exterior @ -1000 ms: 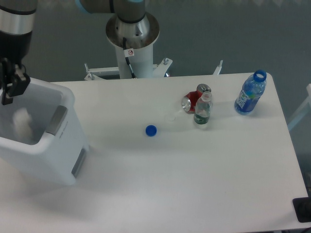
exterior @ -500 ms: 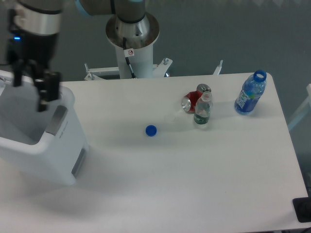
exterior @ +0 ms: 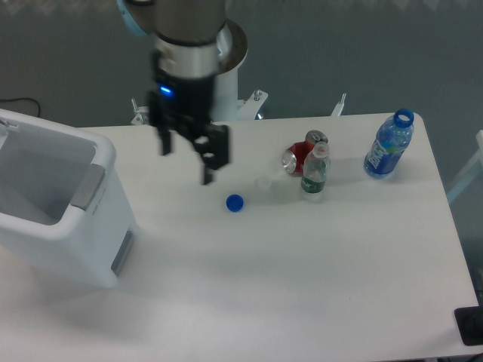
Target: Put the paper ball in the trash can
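Observation:
The trash can (exterior: 60, 227), a large white bin with grey side panels, stands at the table's left edge. The paper ball is out of view; I make out no distinct shape in the bin's pale interior. My gripper (exterior: 185, 164) hangs over the table's middle-left, to the right of the bin and just up-left of a blue bottle cap (exterior: 235, 202). It is open, its two dark fingers spread apart with nothing between them.
A faint pale ring cap (exterior: 263, 182) lies right of the gripper. Further right are a red can (exterior: 298, 157) on its side, a small clear bottle (exterior: 315, 172) and a blue bottle (exterior: 389, 145). The arm's base (exterior: 204, 72) stands behind the table.
The paper ball seen inside the bin one second ago no longer shows. The open gripper has swung right from over the bin to over the table near the blue cap.

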You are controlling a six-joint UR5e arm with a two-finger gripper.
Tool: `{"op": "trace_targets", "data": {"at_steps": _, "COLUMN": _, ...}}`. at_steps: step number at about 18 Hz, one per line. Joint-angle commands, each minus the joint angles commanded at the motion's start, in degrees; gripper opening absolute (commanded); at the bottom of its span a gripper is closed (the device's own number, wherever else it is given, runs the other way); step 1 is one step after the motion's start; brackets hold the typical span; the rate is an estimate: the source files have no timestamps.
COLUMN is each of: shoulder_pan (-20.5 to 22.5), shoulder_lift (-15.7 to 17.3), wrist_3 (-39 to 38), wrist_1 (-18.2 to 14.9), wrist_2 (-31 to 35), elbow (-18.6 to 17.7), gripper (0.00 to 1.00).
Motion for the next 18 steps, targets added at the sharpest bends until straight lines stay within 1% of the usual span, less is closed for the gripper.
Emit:
{"op": "trace_targets", "data": {"at_steps": 1, "shoulder_pan": 0.62, "shoulder_lift": -1.49, "wrist_3": 2.20, "wrist_1": 0.00, "wrist_2": 1.94, "elbow": -0.09, "gripper": 1.00}}
{"op": "trace_targets", "data": {"at_steps": 3, "shoulder_pan": 2.02, "shoulder_lift": -3.95, "wrist_3": 4.33, "wrist_1": 0.00, "wrist_2": 3.71, "elbow": 0.26, "gripper": 1.00}}
{"op": "trace_targets", "data": {"at_steps": 5, "shoulder_pan": 2.56, "shoulder_lift": -6.94, "wrist_3": 4.51, "wrist_1": 0.44, "wrist_2": 3.63, "elbow": 0.61, "gripper": 1.00}}
{"op": "trace_targets", "data": {"at_steps": 9, "shoulder_pan": 2.38, "shoulder_lift": -11.60, "wrist_3": 4.42, "wrist_1": 1.31, "wrist_2": 3.45, "elbow": 3.25, "gripper": 1.00}}
{"op": "trace_targets", "data": {"at_steps": 10, "shoulder_pan": 2.47, "shoulder_lift": -12.22, "wrist_3": 4.33, "wrist_1": 1.84, "wrist_2": 3.28, "elbow": 3.34, "gripper": 1.00}}
{"op": "trace_targets", "data": {"at_steps": 12, "shoulder_pan": 2.38, "shoulder_lift": -13.54, "wrist_3": 4.33, "wrist_1": 4.73, "wrist_2": 3.10, "elbow": 3.34, "gripper": 1.00}}
{"op": "trace_targets", "data": {"at_steps": 13, "shoulder_pan": 2.21, "shoulder_lift": -13.98, "wrist_3": 4.33, "wrist_1": 5.62, "wrist_2": 3.01, "elbow": 3.34, "gripper": 1.00}}
{"op": "trace_targets", "data": {"at_steps": 18, "shoulder_pan": 2.03, "shoulder_lift": -14.51, "wrist_3": 4.24, "wrist_1": 5.98, "wrist_2": 2.66, "elbow": 3.43, "gripper": 1.00}}
